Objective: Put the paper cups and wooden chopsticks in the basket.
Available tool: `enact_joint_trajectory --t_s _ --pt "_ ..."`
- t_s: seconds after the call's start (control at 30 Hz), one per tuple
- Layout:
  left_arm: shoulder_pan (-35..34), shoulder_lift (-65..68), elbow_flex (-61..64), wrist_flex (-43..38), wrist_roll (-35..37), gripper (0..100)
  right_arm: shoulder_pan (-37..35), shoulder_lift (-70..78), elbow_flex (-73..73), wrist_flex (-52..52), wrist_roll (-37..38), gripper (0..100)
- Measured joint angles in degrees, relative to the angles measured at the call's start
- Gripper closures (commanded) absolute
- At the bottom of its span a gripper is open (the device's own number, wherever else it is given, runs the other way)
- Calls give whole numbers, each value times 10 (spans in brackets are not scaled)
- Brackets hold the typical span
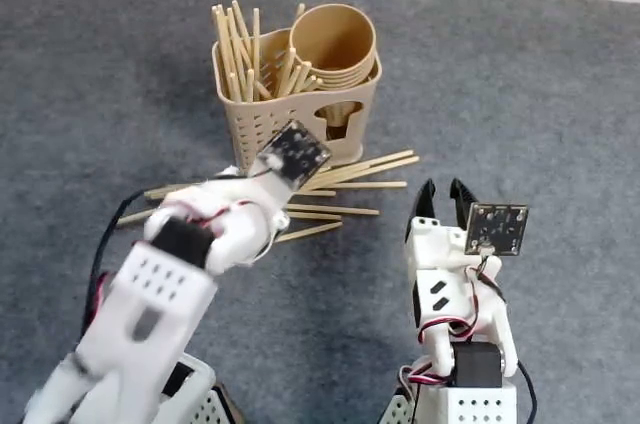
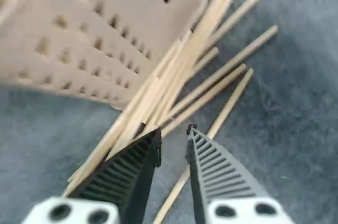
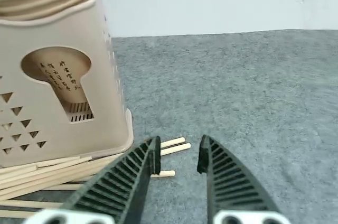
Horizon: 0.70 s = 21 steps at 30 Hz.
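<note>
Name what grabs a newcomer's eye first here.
The beige basket stands at the far middle of the grey mat, holding stacked paper cups and a bundle of wooden chopsticks. In front of it, loose chopsticks lie fanned on the mat, with the left gripper open just above them.

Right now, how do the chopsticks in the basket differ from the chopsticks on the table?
Inside the basket, the standing chopsticks lean on end, tips above the rim; the loose chopsticks lie flat on the table. The standing chopsticks are packed beside the stacked paper cups; the loose chopsticks fan out along the basket's front. Both are plain pale wooden sticks.
</note>
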Motion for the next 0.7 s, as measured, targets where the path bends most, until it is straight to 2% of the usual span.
enact_joint_trajectory --t_s 0.27,0.7 --pt "-1 195 -74 -1 -58 902 4 0 0 0 0 875" --pt "-3 375 -147 -1 -86 901 4 0 0 0 0 875"
